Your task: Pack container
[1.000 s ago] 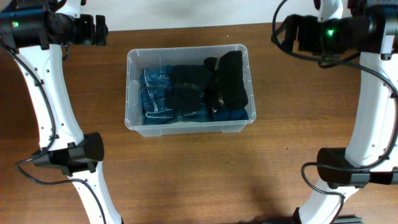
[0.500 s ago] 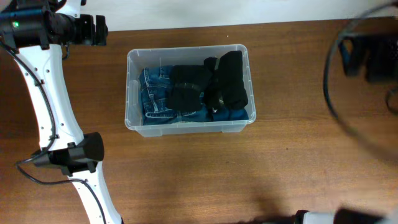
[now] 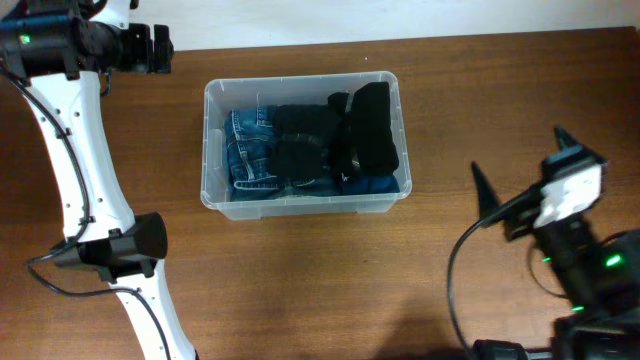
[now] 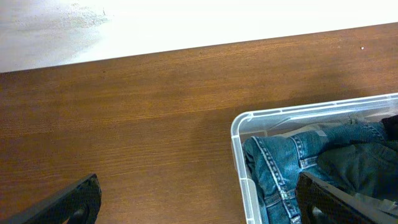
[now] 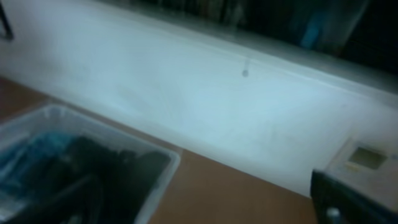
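The container [image 3: 300, 80] is a clear plastic tub at the table's back middle. It holds folded blue jeans [image 3: 250, 150] on the left and black clothes [image 3: 365, 125] on the right. My left gripper [image 3: 160, 48] is open and empty, off the tub's back left corner. In the left wrist view its fingers [image 4: 199, 208] straddle the tub's corner rim [image 4: 298, 115] and the jeans [image 4: 280, 168]. My right gripper [image 3: 518, 158] is open and empty, right of the tub and apart from it. The right wrist view is blurred and shows the tub [image 5: 155, 180] at lower left.
A white wall [image 5: 205, 106] runs behind the brown table [image 3: 300, 280]. A small white box [image 5: 367, 158] sits by the wall at the right. The left arm's base [image 3: 115, 250] stands at the front left, the right arm's body [image 3: 590, 270] at the front right.
My right arm has swung from the back right corner down to the front right, blurring on the way. The left arm and the tub have not moved.
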Robot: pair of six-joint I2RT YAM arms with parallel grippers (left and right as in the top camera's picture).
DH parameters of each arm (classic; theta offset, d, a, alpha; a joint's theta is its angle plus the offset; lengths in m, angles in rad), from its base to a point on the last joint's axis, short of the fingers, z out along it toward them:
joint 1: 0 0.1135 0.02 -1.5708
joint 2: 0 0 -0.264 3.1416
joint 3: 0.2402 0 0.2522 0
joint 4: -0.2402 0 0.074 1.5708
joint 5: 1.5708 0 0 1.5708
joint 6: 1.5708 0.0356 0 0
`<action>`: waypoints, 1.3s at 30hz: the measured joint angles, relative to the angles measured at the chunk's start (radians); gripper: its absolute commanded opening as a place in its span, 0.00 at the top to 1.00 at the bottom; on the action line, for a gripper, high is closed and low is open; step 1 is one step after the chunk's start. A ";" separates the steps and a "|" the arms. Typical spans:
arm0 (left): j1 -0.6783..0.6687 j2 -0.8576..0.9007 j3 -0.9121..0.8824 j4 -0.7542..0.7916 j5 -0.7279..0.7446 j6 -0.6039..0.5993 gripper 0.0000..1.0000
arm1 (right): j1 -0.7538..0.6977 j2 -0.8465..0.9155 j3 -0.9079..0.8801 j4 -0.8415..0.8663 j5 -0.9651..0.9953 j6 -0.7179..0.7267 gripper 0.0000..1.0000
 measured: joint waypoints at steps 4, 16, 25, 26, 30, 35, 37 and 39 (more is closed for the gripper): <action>0.000 0.000 0.000 -0.001 0.000 -0.002 0.01 | 0.055 -0.179 -0.394 0.346 -0.011 -0.002 0.02; 0.000 0.000 0.000 -0.001 0.000 -0.003 0.01 | 0.059 -0.505 -0.841 0.491 0.016 0.000 0.02; 0.000 0.000 0.000 -0.001 0.000 -0.003 0.01 | 0.059 -0.549 -0.894 0.355 0.216 0.014 0.02; 0.000 0.000 0.000 -0.001 0.000 -0.003 0.01 | 0.059 -0.550 -0.894 0.325 0.241 0.024 0.01; 0.000 0.000 0.000 -0.002 0.000 -0.003 0.01 | 0.059 -0.549 -0.895 0.296 0.331 0.049 0.02; 0.000 0.000 0.000 -0.001 0.000 -0.003 0.01 | 0.059 -0.549 -0.895 0.295 0.352 0.057 0.02; 0.000 0.000 0.000 -0.001 0.000 -0.003 0.01 | 0.059 -0.549 -0.895 0.295 0.353 0.057 0.02; 0.000 0.000 0.000 -0.001 0.000 -0.003 0.01 | 0.059 -0.549 -0.895 0.295 0.354 0.057 0.02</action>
